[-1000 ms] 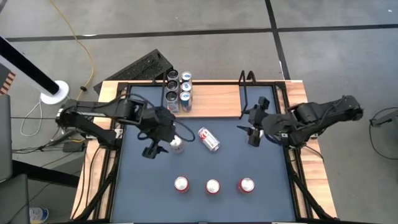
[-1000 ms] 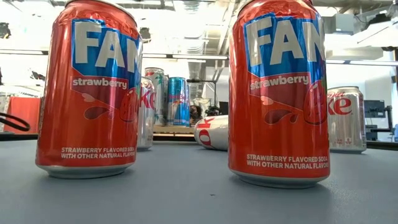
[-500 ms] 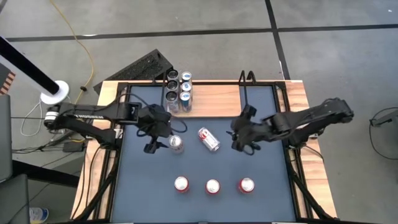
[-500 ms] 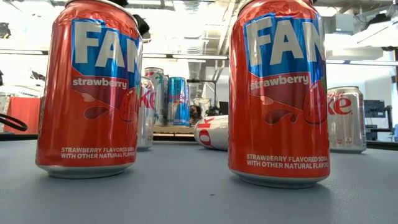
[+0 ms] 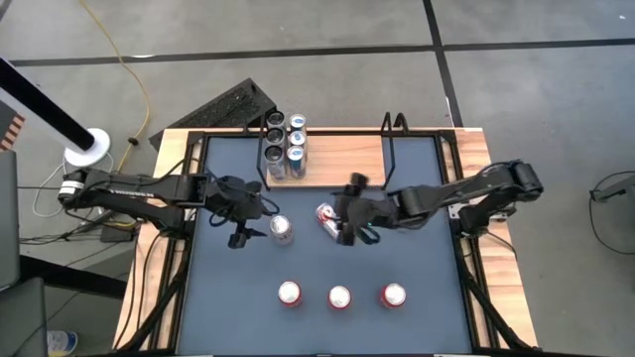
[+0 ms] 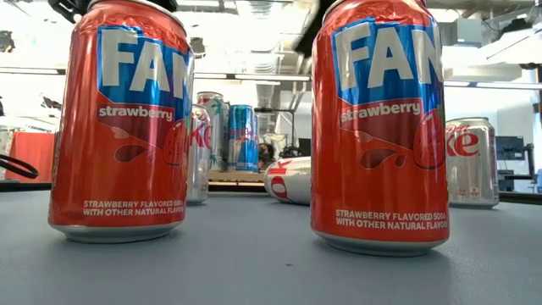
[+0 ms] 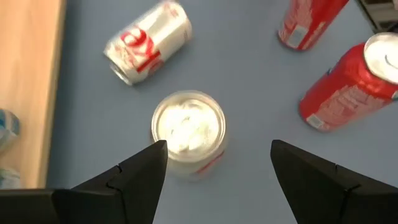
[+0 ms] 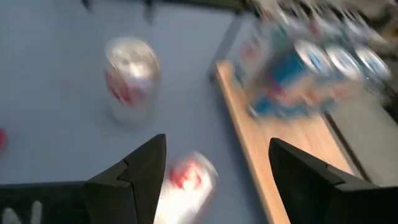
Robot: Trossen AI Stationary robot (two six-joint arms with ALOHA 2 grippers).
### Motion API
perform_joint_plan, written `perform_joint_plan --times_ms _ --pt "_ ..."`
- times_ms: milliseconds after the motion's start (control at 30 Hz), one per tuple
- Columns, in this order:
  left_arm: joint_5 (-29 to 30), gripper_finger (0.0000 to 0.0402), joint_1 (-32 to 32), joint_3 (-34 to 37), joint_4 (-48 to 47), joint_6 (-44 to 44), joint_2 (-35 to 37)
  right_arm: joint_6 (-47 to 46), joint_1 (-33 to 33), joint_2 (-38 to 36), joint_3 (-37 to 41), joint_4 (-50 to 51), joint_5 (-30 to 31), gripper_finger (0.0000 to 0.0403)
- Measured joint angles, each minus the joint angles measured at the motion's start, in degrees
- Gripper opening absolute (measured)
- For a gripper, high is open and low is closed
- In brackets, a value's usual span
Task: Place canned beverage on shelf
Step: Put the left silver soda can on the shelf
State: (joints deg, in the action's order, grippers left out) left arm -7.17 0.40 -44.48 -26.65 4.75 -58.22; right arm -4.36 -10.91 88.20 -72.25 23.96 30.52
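Observation:
An upright silver can [image 7: 188, 130] stands on the blue table mat, just ahead of my open left gripper [image 7: 217, 155], whose fingers hover above and short of it [image 5: 282, 230]. A second silver can [image 5: 327, 216] lies on its side in the middle of the mat. My open right gripper [image 5: 347, 213] hangs over it, and the can shows between the fingers in the blurred right wrist view [image 8: 183, 180]. The shelf [image 5: 342, 159] is the light-wood board at the far edge, with several cans [image 5: 284, 147] standing at its left end.
Three red cans [image 5: 339, 297] stand in a row near the table's front edge; two of them fill the low view [image 6: 118, 127]. Black rod uprights [image 5: 392, 134] rise at the shelf's right end. The shelf's middle and right part [image 5: 347, 157] is bare wood.
My right gripper has swept from the table's right side toward the left and sunk, ending over the lying can. My left gripper has sunk and drawn back a little toward the table's left edge, now short of the upright silver can. No can has moved.

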Motion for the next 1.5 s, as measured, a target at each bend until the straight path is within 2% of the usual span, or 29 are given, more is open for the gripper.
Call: perform_joint_plan --times_ms 167,267,333,433,533,733,1100,1200,1500 --pt "3.4 0.0275 -0.1 2.9 0.3 -1.4 3.0 8.2 3.7 7.2 0.0 -19.2 -10.5 0.0270" --pt "3.4 0.0275 -0.2 5.4 1.8 -3.6 4.8 10.9 5.0 11.2 0.0 -27.9 -12.9 0.0270" --pt "3.3 0.0275 -0.2 7.6 3.5 -4.9 5.5 11.2 5.5 13.3 0.0 -31.9 -15.7 0.0270" --pt "3.4 0.0275 -0.3 11.7 9.6 -6.3 5.8 9.0 6.4 16.2 0.0 -33.8 -23.7 0.0270" --pt "3.2 0.0275 -0.4 15.7 16.2 -7.5 5.7 7.4 6.9 18.9 0.1 -34.1 -26.8 0.0270" --pt "5.2 0.0275 -0.4 18.6 19.1 -9.3 5.7 7.4 6.8 20.9 0.0 -35.5 -27.5 0.0280" --pt "7.6 0.0275 -0.4 18.6 21.2 -7.3 5.6 7.4 6.9 22.9 -1.8 -35.4 -26.4 0.0354" --pt "7.6 0.0275 -0.4 18.6 21.2 -7.4 5.6 7.4 7.0 22.9 -1.8 -35.2 -24.8 0.0359" --pt "7.6 0.0275 -0.4 18.6 21.2 -7.0 5.6 5.9 7.4 23.8 -1.8 -36.4 -25.9 0.0356"
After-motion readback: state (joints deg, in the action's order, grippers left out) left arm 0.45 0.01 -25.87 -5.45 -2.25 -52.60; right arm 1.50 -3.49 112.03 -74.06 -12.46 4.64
